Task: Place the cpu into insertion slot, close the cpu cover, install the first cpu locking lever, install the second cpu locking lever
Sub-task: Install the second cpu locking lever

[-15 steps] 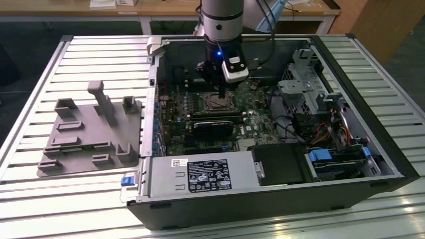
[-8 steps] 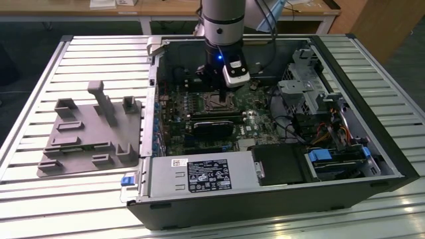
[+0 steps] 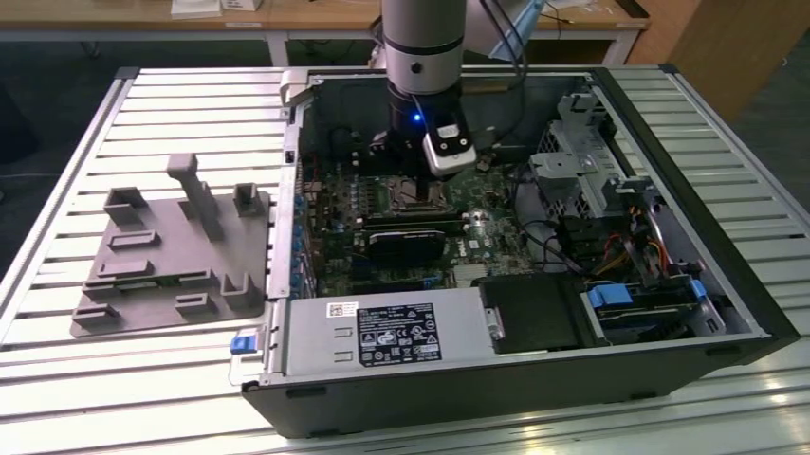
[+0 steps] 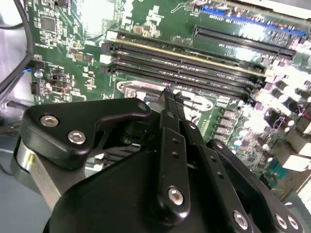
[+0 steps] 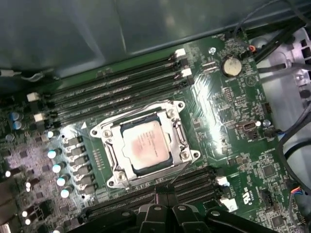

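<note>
One cpu [image 5: 146, 145] already sits in the insertion slot [image 5: 114, 156] with the cpu cover [image 5: 176, 130] closed over it, so my gripper [image 5: 164, 193], fingers clenched together on nothing, hovers at the socket's edge.

Arm [image 3: 418, 43] hangs straight down, silver forearm vertical, at the far middle of the scene. Wrist carries a pale camera block [image 3: 451, 152] on the exterior view's right side. Pincer [image 5: 164, 190] points downward; in both wrist views its black fingers [image 4: 171, 109] lie together, tips meeting with no gap.
</note>
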Controlling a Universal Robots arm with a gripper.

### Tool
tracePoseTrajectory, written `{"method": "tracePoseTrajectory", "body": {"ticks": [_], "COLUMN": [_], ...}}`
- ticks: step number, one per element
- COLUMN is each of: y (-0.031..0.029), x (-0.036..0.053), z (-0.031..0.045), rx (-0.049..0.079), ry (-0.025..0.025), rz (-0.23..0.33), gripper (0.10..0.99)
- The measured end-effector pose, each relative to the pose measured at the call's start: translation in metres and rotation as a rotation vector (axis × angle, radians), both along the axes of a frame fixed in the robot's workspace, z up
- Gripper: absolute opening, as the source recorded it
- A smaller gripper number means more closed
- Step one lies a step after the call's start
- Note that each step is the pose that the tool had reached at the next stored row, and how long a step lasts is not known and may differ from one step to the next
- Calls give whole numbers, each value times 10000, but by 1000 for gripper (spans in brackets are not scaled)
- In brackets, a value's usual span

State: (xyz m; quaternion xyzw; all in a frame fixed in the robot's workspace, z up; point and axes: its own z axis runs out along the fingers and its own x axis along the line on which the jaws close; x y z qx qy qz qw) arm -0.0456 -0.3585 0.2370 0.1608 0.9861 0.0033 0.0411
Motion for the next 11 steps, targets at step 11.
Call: {"method": "tracePoseTrajectory", "body": {"ticks": [11], "y": [-26], "x": [-62], "z": [-49], "rx": [-1], "ry": [1], "rz": [271], "gripper": [102]}}
